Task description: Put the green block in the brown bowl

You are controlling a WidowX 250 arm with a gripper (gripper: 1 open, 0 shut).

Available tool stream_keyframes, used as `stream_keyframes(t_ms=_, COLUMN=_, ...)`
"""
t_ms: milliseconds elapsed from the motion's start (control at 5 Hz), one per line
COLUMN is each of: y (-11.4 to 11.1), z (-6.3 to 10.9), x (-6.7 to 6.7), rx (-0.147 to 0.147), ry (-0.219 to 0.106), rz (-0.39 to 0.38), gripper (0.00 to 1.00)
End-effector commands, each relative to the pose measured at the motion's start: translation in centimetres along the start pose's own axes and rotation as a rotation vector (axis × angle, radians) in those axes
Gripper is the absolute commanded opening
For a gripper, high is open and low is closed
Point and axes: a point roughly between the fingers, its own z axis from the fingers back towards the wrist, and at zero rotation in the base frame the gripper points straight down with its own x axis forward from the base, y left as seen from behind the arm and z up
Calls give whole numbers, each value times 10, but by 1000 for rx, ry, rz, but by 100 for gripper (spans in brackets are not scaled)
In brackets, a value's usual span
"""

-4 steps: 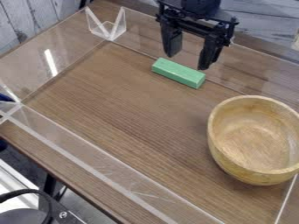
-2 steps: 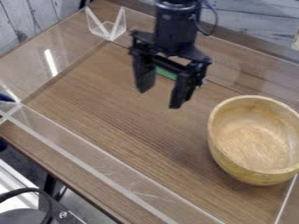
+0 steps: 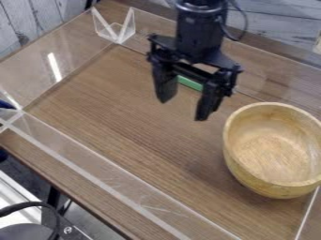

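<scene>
"The green block is on the brown wood table, and you can see a bit of it past your black gripper. Part of it is hidden."

"How are your gripper's fingers?"

"They are wide apart, one to the left and one to the right in the picture. They point down at the table, and you have them on the near side of the block."

"What is the table like?"

"It is flat, with thin lines in the wood. You have a shiny, see-through strip running slantwise near its left edge. Past that edge you can see black cables and a round dark thing down in the corner."

"And the room?"

"At the top right you have a gray wood wall. At the top left there is more gray wood, and a pointy clear thing is near the back."

"Where do you have room to move?"

"You have lots of bare wood left of the gripper and in front of it. The big brown bowl is on the right, close to the right side of your picture, apart from the block."
</scene>
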Motion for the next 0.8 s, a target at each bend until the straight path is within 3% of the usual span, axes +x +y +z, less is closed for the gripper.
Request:
stream_keyframes(t_ms=0, y=4, z=9, x=11, rx=-8, ry=-62, rz=5, gripper=100)
stream_keyframes(t_ms=400, y=21, z=6, x=17, rx=-19, ry=-71, rz=36, gripper=100)
stream_keyframes(t_ms=600, y=20, z=5, x=13, rx=-29, ry=-79, rz=57, gripper=100)
